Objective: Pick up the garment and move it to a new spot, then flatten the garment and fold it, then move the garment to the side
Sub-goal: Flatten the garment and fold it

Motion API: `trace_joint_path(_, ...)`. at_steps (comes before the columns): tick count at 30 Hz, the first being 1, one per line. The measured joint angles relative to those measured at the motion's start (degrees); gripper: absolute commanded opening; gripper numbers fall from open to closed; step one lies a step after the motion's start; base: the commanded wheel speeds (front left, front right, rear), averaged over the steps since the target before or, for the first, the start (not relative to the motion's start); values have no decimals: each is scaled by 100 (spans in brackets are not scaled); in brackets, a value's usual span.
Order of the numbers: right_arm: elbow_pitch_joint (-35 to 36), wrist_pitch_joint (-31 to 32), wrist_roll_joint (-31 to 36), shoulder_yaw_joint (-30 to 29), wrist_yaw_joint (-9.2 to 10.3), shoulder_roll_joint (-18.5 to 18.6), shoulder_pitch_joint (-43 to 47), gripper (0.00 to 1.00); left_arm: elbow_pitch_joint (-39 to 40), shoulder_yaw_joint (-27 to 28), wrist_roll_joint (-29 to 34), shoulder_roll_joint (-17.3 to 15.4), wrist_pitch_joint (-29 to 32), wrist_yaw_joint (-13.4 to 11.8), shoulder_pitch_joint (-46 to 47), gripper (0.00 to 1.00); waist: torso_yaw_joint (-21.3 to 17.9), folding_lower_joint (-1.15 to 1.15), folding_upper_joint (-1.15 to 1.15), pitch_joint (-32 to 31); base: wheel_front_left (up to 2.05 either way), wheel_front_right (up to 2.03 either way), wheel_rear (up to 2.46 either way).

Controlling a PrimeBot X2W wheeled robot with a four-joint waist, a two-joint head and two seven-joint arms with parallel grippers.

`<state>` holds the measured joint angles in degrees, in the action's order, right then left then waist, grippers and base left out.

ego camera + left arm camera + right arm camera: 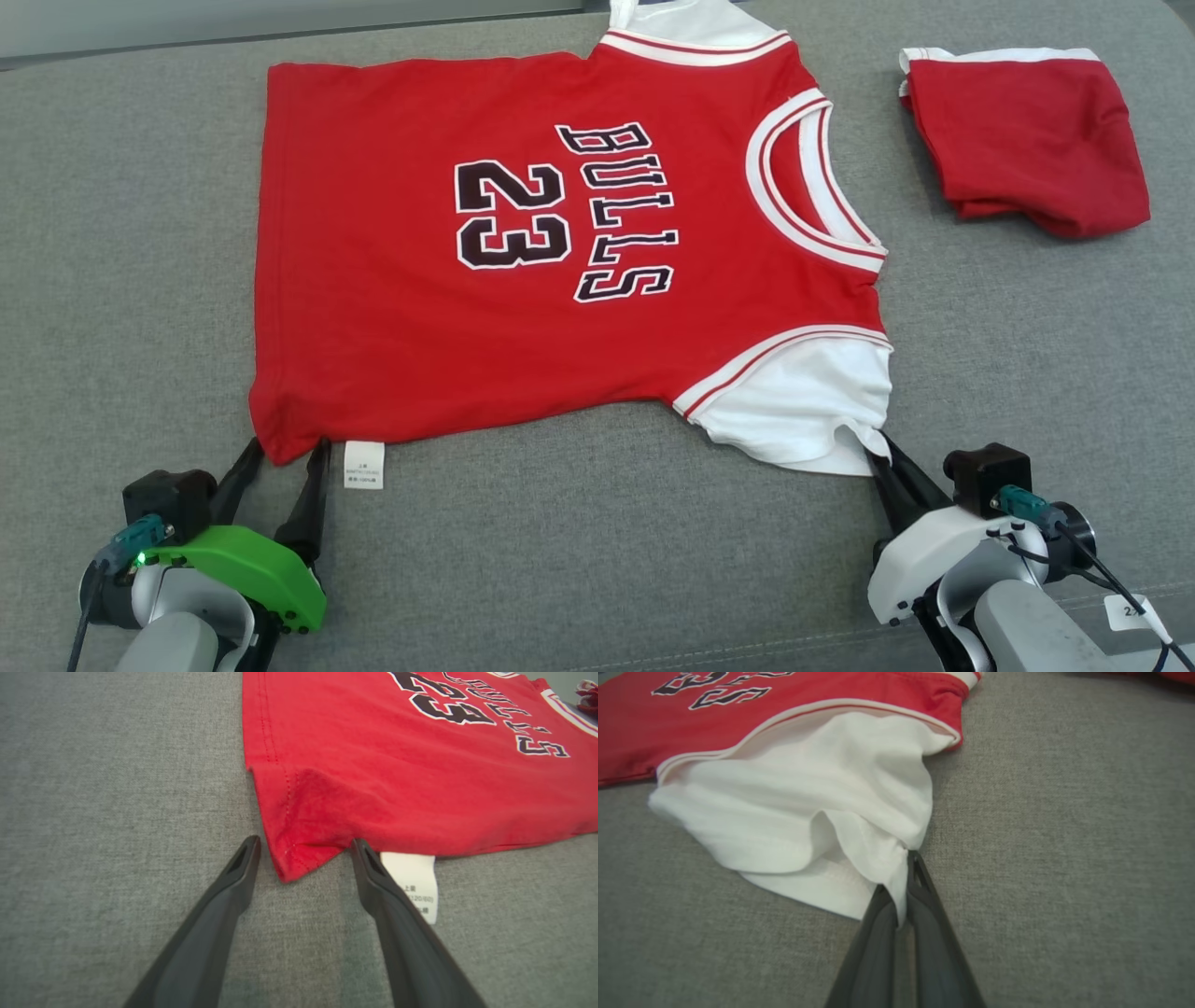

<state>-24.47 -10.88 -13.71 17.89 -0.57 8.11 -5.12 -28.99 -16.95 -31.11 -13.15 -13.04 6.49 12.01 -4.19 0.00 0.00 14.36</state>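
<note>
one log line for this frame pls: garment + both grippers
red jersey: spread print-up on grey surface | left gripper: open, straddling hem corner | right gripper: shut on white sleeve

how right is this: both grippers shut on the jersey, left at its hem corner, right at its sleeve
The left gripper is open: the left wrist view shows its fingers straddling the hem corner. The right gripper is shut on the sleeve.

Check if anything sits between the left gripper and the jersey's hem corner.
Nothing visible. The open left gripper straddles the jersey corner; the white care label lies beside one finger, outside the gap.
</note>
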Motion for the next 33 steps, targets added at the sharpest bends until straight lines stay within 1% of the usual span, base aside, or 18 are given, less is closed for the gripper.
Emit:
trace_joint_path(1,-9,0,10,4,-3,1,-30,0,-59,-5,0,-1,46,0,0,71,-23,0,0,7,0,0,0)
trace_joint_path(2,-11,-2,13,3,-3,2,-51,0,-105,-5,-1,-2,63,0,0,71,-46,0,0,15,0,0,0)
trace_joint_path(3,-15,-21,13,-10,-2,3,-60,0,-137,-11,-8,-3,62,1,5,46,-68,0,0,21,0,0,0)
trace_joint_path(4,-18,-30,13,-33,-2,7,-60,0,-159,-27,-25,-3,64,3,14,0,-83,0,0,25,0,0,0)
trace_joint_path(10,7,-119,4,-87,-9,113,-21,0,-192,-270,-105,-53,225,23,103,0,-76,0,0,-5,0,0,0)
trace_joint_path(14,120,-118,4,-12,-159,236,194,0,-149,-438,-160,-218,479,65,83,0,-39,0,0,-98,0,0,0)
trace_joint_path(18,291,-24,-14,156,-323,296,532,0,80,-576,-453,-476,787,65,-118,0,-49,0,0,-205,0,0,0)
trace_joint_path(21,522,68,-43,172,-345,390,800,0,423,-817,-800,-612,1121,65,-314,0,-78,0,0,-268,0,0,0)
trace_joint_path(26,1024,250,-244,109,-375,497,1093,0,1057,-1043,-1223,-1037,1596,65,-566,0,-143,0,0,-269,0,0,0)
trace_joint_path(30,1657,296,-512,-60,-443,559,1151,0,1612,-1033,-1656,-1344,1914,65,-686,0,-182,0,0,-220,0,0,0)
trace_joint_path(33,2169,401,-764,-214,-493,651,1077,0,2121,-912,-1969,-1568,2145,65,-676,0,-198,0,0,-150,0,0,0)
